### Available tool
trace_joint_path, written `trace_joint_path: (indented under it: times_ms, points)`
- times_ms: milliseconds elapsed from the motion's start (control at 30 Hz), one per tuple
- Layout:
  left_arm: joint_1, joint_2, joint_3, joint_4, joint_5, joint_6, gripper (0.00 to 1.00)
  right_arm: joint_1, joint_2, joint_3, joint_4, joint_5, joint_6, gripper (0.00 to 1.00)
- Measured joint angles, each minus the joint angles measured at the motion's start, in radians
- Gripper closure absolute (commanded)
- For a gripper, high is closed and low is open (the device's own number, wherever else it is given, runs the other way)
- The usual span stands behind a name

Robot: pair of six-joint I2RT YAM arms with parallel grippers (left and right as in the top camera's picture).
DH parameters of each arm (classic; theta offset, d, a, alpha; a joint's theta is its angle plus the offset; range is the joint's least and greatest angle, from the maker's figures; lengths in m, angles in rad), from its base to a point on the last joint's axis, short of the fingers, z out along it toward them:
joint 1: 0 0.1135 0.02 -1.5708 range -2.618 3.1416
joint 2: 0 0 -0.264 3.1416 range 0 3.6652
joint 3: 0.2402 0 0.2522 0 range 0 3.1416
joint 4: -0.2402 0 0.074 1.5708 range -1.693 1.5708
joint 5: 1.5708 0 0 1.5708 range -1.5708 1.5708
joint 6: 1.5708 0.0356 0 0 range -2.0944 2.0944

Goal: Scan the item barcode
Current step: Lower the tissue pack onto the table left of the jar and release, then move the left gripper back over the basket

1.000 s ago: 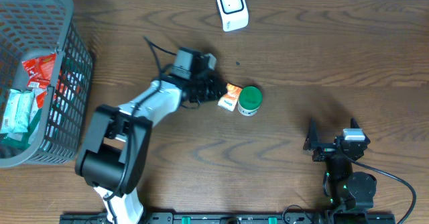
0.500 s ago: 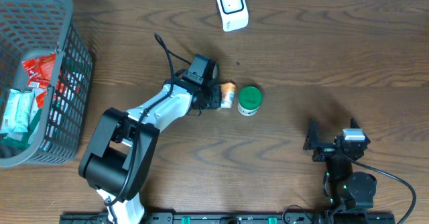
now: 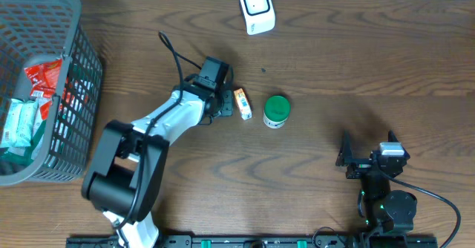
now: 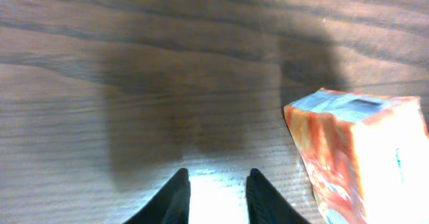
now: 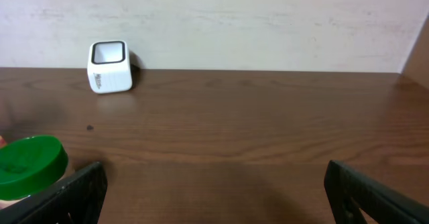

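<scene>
Left wrist: orange box point(image 4: 362, 157), blue top.

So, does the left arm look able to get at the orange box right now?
Probably yes: the orange box lies just beside the left gripper, with only bare table between them, and the jaws are slightly open and empty.

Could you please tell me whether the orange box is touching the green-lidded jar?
Apart. The overhead view shows a clear gap between the orange box and the green-lidded jar.
</scene>
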Motion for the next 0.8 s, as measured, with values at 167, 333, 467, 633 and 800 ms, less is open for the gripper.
trace_joint_path:
  times_ms: [167,333,467,633,800]
  points:
    - [0.011,-0.086,0.024,-0.081,-0.011,0.004,0.44,0.000,0.000,0.000,0.000,0.000,0.000,0.01]
    - [0.009,-0.159,0.103,-0.131,-0.010,-0.011,0.32,0.000,0.000,0.000,0.000,0.000,0.000,0.01]
    - [-0.007,-0.177,0.121,-0.123,-0.014,-0.027,0.31,0.000,0.000,0.000,0.000,0.000,0.000,0.01]
    - [-0.061,-0.150,0.121,-0.108,-0.021,-0.091,0.31,0.000,0.000,0.000,0.000,0.000,0.000,0.01]
    - [-0.113,-0.097,0.121,-0.079,-0.066,-0.148,0.31,0.000,0.000,0.000,0.000,0.000,0.000,0.01]
